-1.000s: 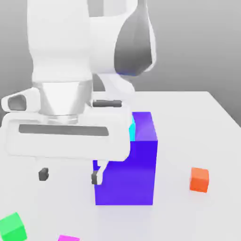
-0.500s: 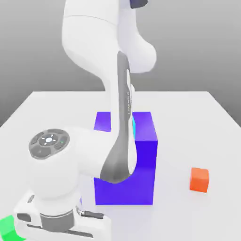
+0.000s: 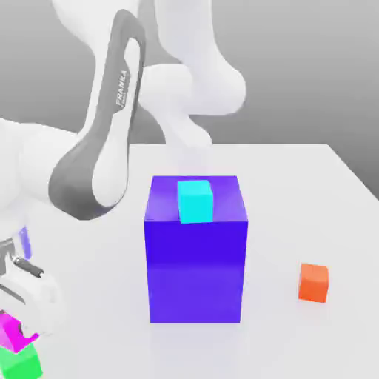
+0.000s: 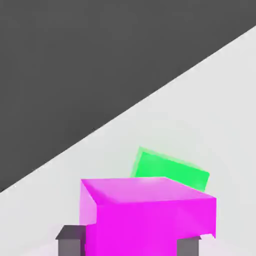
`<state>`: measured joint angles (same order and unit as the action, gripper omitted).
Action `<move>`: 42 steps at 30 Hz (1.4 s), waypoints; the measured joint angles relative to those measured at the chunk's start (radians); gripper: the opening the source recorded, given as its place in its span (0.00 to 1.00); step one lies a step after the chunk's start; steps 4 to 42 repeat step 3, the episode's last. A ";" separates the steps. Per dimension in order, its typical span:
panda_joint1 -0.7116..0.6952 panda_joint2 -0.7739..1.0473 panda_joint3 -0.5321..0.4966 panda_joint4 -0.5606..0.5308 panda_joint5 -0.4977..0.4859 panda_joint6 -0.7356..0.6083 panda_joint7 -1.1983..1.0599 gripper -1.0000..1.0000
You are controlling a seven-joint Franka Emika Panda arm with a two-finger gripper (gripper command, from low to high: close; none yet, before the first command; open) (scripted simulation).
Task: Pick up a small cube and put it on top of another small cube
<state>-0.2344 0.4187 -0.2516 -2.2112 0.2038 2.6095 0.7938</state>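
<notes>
The fingers (image 4: 189,247) pinch the magenta cube (image 4: 150,220), so the pick looks done; placing it squarely on the green cube (image 3: 21,364) and letting go remain.

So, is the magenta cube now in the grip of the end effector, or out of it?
In the grip: the magenta cube sits between the two fingertips of the end effector.

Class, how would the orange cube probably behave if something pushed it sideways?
The orange cube would likely slide rather than roll, given its flat faces. Being about as tall as wide, it seems unlikely to tip. Its crisp edges suggest something stiff.
</notes>
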 joint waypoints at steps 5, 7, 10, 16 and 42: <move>-0.007 0.020 0.006 0.002 0.011 0.018 -0.005 1.00; -0.007 0.020 0.006 0.002 0.011 0.018 -0.005 1.00; -0.007 0.020 0.006 0.002 0.011 0.018 -0.005 1.00; -0.007 0.020 0.006 0.002 0.011 0.018 -0.005 1.00; -0.007 0.020 0.006 0.002 0.011 0.018 -0.005 1.00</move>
